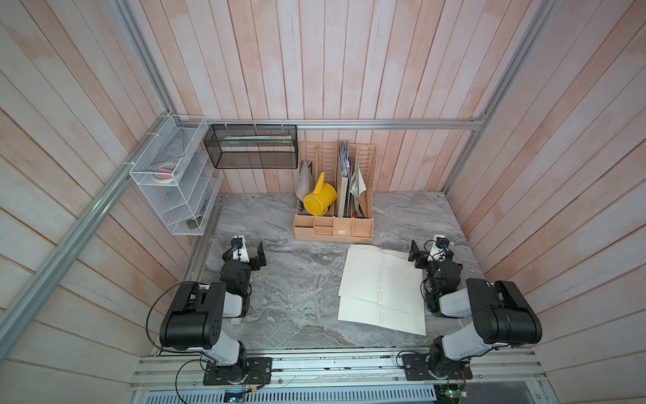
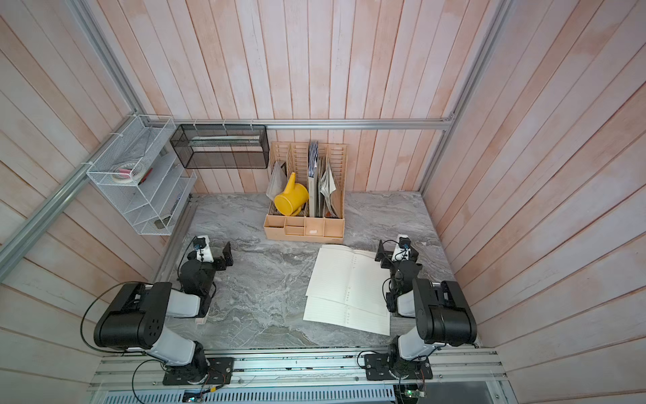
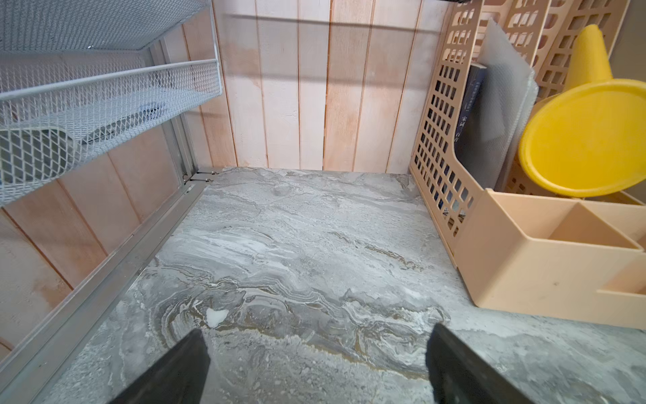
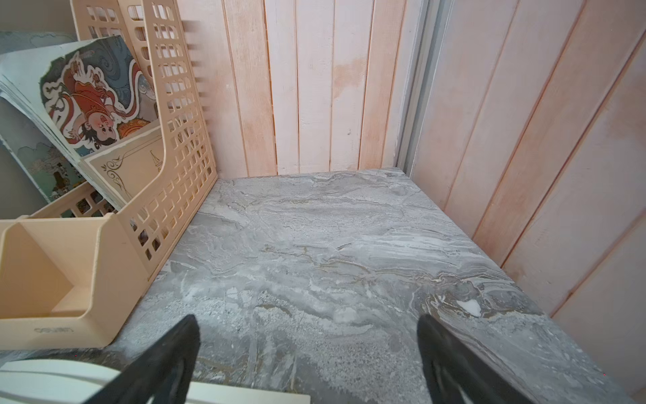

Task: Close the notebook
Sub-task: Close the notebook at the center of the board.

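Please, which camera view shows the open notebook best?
A top view: both top views show the notebook whole, lying open on the table. The right wrist view catches only its pale edge; the left wrist view shows none of it.

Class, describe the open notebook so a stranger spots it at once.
Start at the grey marble tabletop, then find the beige organizer against its back wall. Just in front, beside the right arm, lies the notebook: the only flat, open spread of pale lined pages.
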{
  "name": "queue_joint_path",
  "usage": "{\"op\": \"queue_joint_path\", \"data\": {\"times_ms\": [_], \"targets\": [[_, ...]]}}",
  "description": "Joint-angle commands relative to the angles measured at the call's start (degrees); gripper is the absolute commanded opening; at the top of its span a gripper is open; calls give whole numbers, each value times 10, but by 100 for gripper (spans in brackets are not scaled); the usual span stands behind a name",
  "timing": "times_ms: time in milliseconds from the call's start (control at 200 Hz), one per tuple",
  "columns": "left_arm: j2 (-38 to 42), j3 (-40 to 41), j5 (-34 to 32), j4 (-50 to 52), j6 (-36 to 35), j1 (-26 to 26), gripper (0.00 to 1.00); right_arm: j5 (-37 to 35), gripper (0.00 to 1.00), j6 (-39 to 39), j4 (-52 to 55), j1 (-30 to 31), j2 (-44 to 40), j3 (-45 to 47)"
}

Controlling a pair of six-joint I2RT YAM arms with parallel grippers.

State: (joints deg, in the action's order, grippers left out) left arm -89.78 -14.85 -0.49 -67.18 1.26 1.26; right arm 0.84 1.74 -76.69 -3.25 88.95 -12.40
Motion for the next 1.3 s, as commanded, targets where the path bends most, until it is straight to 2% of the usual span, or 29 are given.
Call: {"op": "queue_joint_path", "data": {"times_ms": [0, 485, 590, 690, 755, 830, 865, 985, 1090, 1150, 1295], "targets": [[2, -8, -5, -1, -3, -2, 100, 16, 98, 7, -5, -4, 7, 4], [3, -7, -3, -3, -3, -1, 100, 13, 98, 8, -14, -5, 6, 8], [13, -4, -11, 0, -2, -1, 100, 1, 98, 13, -16, -5, -26, 22], [83, -16, -35, 78, -1, -6, 100, -9, 98, 4, 75, 6, -90, 3], [152, -34, -63, 159, 1, -17, 100, -56, 98, 14, 180, 21, -145, -31], [231, -71, -85, 278, 28, -30, 99, -42, 98, 31, 295, 24, -200, -79], [260, -94, -89, 337, 70, -34, 98, -39, 98, 45, 331, 25, -218, -99], [306, -179, 25, 520, 175, -45, 95, -19, 98, 118, 511, 28, -264, -200], [299, -263, 146, 659, 256, -63, 90, 28, 98, 178, 653, 40, -272, -295], [289, -304, 187, 725, 293, -87, 89, 34, 98, 201, 718, 57, -269, -337], [263, -339, 265, 779, 387, -171, 87, 57, 98, 248, 820, 108, -260, -378]]}}
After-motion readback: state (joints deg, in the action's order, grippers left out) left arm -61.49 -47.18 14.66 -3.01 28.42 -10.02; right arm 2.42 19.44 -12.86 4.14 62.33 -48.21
